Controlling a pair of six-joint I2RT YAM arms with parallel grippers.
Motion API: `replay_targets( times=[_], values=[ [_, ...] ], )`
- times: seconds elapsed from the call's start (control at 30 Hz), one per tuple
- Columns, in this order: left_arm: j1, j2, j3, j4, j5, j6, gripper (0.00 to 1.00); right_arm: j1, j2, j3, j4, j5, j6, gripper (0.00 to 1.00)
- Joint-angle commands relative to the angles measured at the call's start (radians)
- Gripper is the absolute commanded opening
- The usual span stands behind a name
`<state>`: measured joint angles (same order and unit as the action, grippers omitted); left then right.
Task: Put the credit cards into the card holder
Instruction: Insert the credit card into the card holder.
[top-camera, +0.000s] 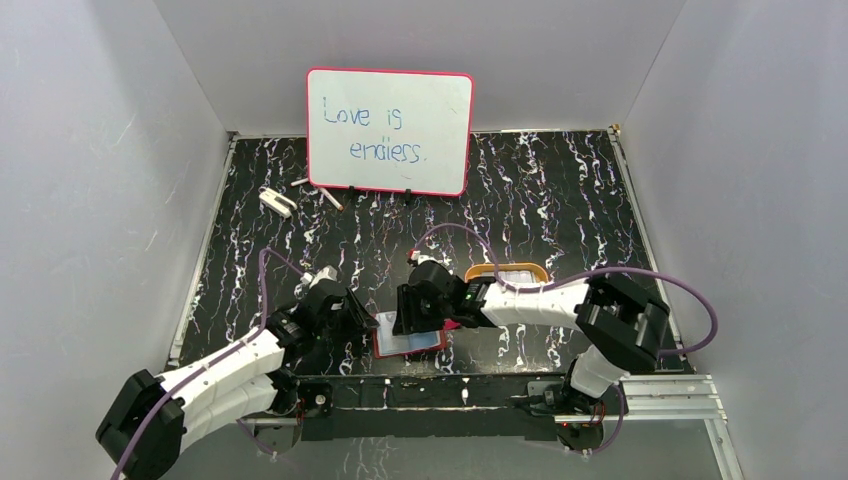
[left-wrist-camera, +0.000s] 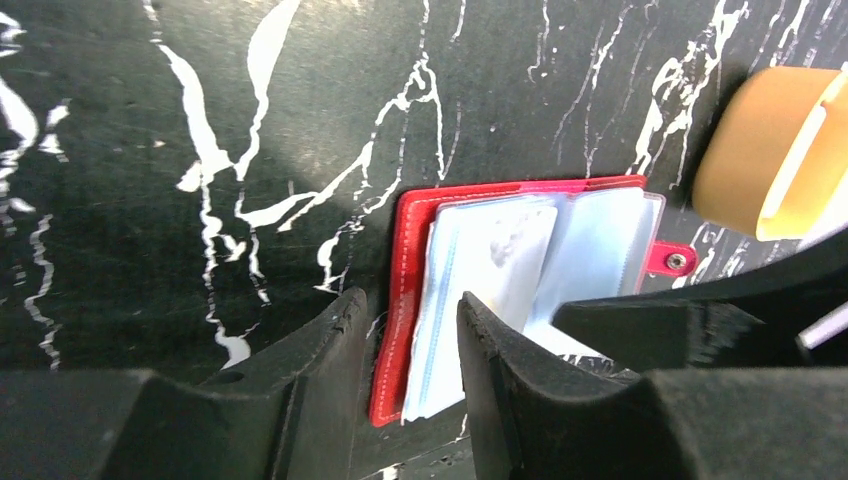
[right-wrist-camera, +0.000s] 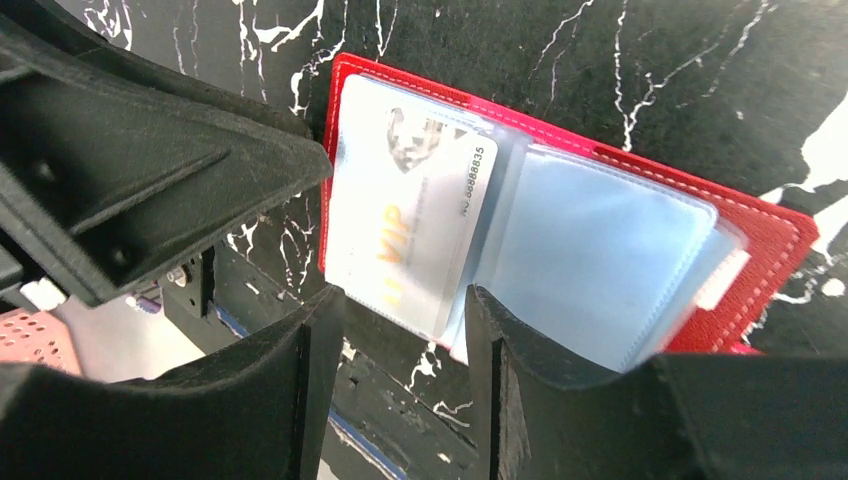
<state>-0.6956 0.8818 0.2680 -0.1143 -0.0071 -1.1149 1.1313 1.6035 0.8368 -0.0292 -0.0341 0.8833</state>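
The red card holder (right-wrist-camera: 770, 240) lies open on the black marbled table near its front edge, pale blue pockets up; it also shows in the top view (top-camera: 379, 346) and the left wrist view (left-wrist-camera: 408, 250). A whitish credit card (right-wrist-camera: 410, 195) printed "VIP" sits in its left pocket. My right gripper (right-wrist-camera: 405, 325) is open just above the card's near edge, holding nothing. My left gripper (left-wrist-camera: 405, 335) is open, its jaws straddling the holder's outer red edge and pocket leaves. Both grippers meet over the holder in the top view, left gripper (top-camera: 362, 318) and right gripper (top-camera: 412, 318).
An orange-rimmed tray (top-camera: 478, 271) with something pale in it stands just behind my right arm; it also shows in the left wrist view (left-wrist-camera: 745, 150). A pink-framed whiteboard (top-camera: 390, 130) stands at the back. A small white object (top-camera: 276, 201) and a marker (top-camera: 331, 199) lie at the back left.
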Motion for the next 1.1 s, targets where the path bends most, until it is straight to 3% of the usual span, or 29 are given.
replay_targets(
  times=[0.0,0.27,0.43,0.57,1.07],
  values=[
    [-0.002,-0.035,0.049,-0.138,-0.065,0.045,0.38,0.004,-0.087,0.052,-0.064,0.075,-0.029,0.57],
    [-0.002,-0.071,0.118,-0.211,-0.103,0.081,0.38,-0.012,-0.236,0.02,-0.18,0.202,-0.047,0.58],
    [-0.001,-0.128,0.15,-0.227,-0.115,0.114,0.39,-0.04,-0.399,-0.09,-0.28,0.329,-0.017,0.51],
    [-0.001,-0.129,0.144,-0.216,-0.102,0.113,0.4,-0.062,-0.475,-0.186,-0.294,0.335,0.026,0.45],
    [-0.001,-0.165,0.097,-0.265,-0.095,0.06,0.39,-0.104,-0.379,-0.254,-0.172,0.365,0.064,0.52]
  ],
)
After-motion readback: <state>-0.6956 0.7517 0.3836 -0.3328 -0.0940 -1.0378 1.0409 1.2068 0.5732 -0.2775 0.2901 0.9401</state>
